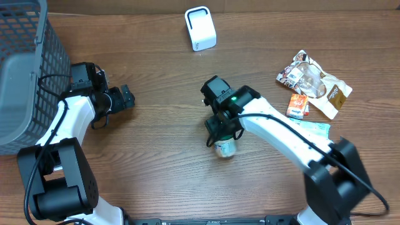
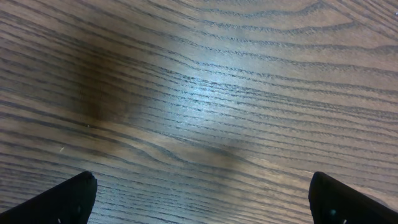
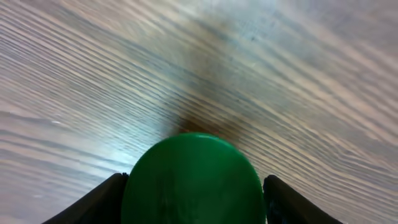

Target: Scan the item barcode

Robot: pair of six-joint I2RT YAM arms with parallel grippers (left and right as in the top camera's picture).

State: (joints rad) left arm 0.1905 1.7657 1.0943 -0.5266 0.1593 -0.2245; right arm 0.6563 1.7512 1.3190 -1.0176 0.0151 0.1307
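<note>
1. Overhead: the grey basket (image 1: 53, 44) stands at the left edge, and inside it the grey floor shows. The item (image 1: 225, 149) is held upright over the middle of the table (image 1: 156, 169), partly under the right gripper (image 1: 220, 136). Its pale end points down to the table, so the long axis runs up and down
2. Left wrist: the left gripper (image 2: 199, 199) is released, its 2 fingertips (image 2: 56, 199) wide apart above bare wood
3. Right wrist: 2 fingers (image 3: 93, 202) lie against both sides of the item's round green top, grasping it
</note>
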